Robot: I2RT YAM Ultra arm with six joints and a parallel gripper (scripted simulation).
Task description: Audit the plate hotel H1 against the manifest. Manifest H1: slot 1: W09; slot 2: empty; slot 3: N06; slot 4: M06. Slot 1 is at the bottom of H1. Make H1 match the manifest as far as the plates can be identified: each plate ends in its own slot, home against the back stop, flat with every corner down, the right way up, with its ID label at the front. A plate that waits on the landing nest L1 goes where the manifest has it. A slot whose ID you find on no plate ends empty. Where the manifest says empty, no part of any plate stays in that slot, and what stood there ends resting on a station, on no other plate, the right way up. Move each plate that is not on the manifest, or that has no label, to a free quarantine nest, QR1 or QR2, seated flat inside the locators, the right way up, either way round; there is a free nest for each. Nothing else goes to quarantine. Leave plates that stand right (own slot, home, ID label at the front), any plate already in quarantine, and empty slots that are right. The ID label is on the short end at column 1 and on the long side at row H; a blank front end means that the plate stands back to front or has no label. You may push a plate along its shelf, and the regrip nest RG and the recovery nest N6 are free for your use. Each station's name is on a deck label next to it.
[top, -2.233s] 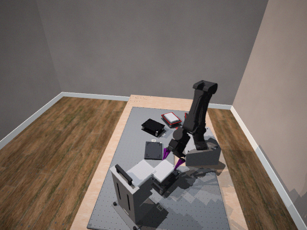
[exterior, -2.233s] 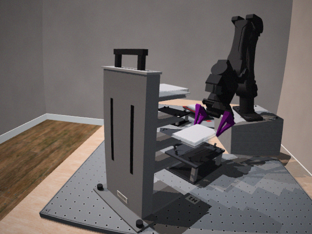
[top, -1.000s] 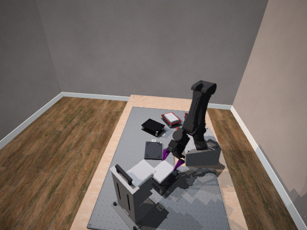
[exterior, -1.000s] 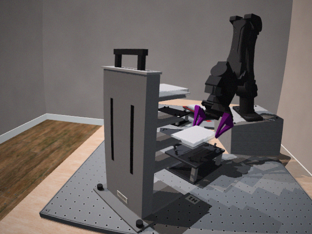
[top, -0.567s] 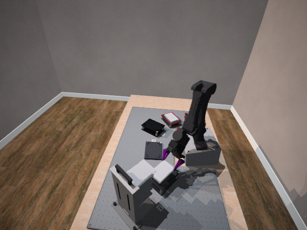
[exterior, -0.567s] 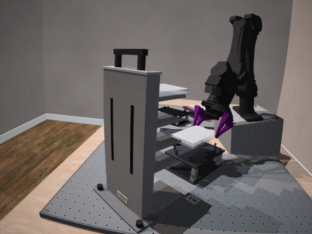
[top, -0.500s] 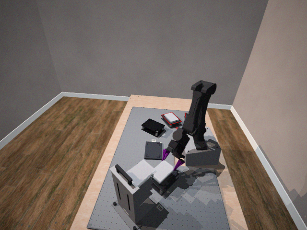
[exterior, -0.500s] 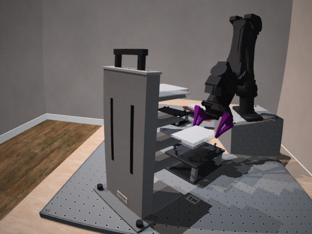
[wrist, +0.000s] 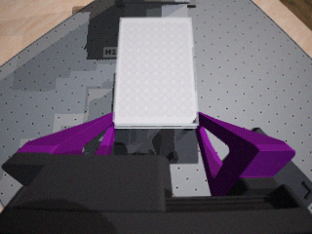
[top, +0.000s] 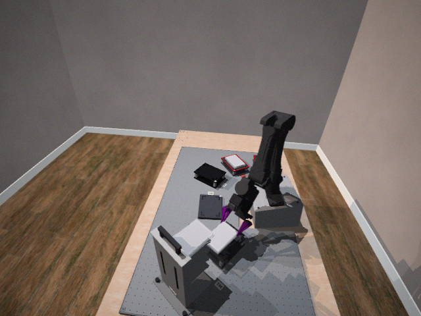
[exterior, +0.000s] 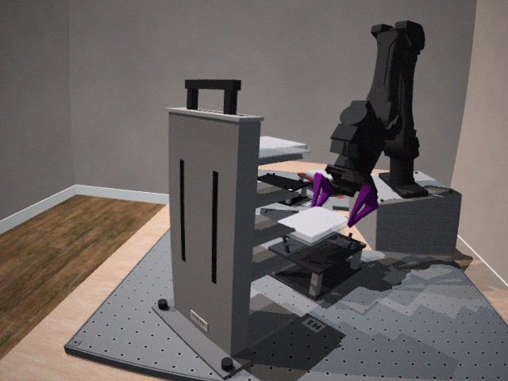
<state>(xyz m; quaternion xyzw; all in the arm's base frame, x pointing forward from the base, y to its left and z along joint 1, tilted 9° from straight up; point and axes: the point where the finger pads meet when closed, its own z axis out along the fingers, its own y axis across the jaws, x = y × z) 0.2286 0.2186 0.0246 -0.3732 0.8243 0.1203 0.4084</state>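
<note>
My gripper (top: 229, 228) (exterior: 331, 216) (wrist: 155, 116) is shut on a white plate (top: 222, 237) (exterior: 311, 223) (wrist: 156, 68), with its purple fingertips at the long sides near one short end. The plate is level, above a dark raised stand (exterior: 320, 264), with a gap beneath. No ID is readable on it. Hotel H1 (top: 168, 272) (exterior: 197, 225) stands with its back to the top and exterior views. Another white plate (top: 192, 234) (exterior: 282, 144) lies in its top slot. The lower shelves (exterior: 275, 229) show no plate at their visible ends; their inner parts are hidden.
A low dark nest (top: 210, 207) lies behind the stand. Farther back are a black raised stand (top: 208, 173) and a red-rimmed nest bearing a white plate (top: 234, 160). Another red piece is mostly hidden by the arm. The H1 label (top: 219, 284) (exterior: 313, 324) (wrist: 110, 52) lies on the deck.
</note>
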